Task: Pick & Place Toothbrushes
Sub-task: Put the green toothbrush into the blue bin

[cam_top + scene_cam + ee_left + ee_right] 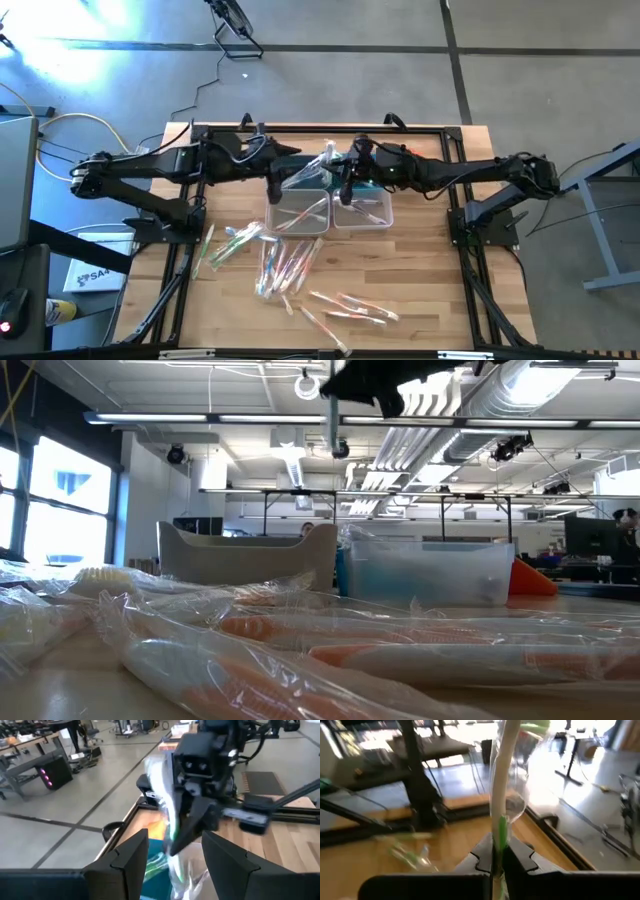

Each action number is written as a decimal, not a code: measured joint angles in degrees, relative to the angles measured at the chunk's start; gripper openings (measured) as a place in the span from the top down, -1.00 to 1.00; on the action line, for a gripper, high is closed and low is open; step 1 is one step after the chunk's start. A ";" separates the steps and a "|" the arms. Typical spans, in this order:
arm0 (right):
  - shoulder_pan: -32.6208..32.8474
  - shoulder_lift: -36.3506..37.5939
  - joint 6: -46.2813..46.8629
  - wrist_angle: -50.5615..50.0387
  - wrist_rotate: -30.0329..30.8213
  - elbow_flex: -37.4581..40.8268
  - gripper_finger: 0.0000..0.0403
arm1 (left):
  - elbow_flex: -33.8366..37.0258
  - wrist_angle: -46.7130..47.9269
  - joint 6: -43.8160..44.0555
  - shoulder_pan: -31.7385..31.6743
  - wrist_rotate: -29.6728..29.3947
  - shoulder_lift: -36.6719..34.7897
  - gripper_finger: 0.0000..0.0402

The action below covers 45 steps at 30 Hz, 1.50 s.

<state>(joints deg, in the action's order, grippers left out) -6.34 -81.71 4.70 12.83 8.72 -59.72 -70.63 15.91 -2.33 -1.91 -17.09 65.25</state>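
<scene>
Above the two clear bins, my right gripper [342, 178] is shut on one wrapped toothbrush [312, 168] with a white and green handle. My left gripper [280, 184] faces it from the table's left and is open. In the left wrist view its fingers [131, 862] stand on either side of the wrapper's lower end [177, 870], and I see no touch. Many more wrapped toothbrushes [280, 258] lie flat on the wooden table nearer the front edge, and some lie inside the bins. My right gripper pinches the toothbrush between its two fingers at the green stretch of the handle [500, 837], wrapper included. The fingers come roughly level from the table's right. The brush sticks out past the fingertips toward my left gripper, lifted clear above the bins.
Two clear bins stand side by side mid-table, the left bin [298, 212] and the right bin [364, 212], under both grippers. A second scatter of toothbrushes [350, 306] lies near the front edge. A black frame [465, 190] rims the table. An orange thing [530, 580] lies behind the bins.
</scene>
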 joint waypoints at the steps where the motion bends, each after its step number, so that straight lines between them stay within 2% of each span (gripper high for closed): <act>1: -0.54 0.04 -0.01 -1.99 0.26 0.00 0.94 | 1.06 -0.21 -0.02 0.00 -0.02 -0.88 0.10; 9: -4.69 0.08 -0.95 -17.60 0.37 0.00 0.94 | 9.95 -5.97 2.62 0.00 -0.10 -6.96 0.10; 19: -8.41 0.10 -10.93 -31.45 3.45 0.00 0.94 | 19.33 -9.82 9.06 0.04 -0.15 -13.12 0.10; 36: -11.41 -0.52 -29.70 -49.18 4.86 -6.85 0.94 | 19.76 -10.41 11.85 0.04 -0.17 -13.46 0.10; 45: -10.12 -7.61 -36.62 -51.94 5.98 -6.86 0.94 | 19.76 -10.34 13.34 0.04 -0.17 -13.46 0.10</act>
<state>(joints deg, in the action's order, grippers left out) -16.46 -89.31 -31.91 -39.11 14.70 -66.59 -50.87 5.57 11.00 -1.87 -17.26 51.79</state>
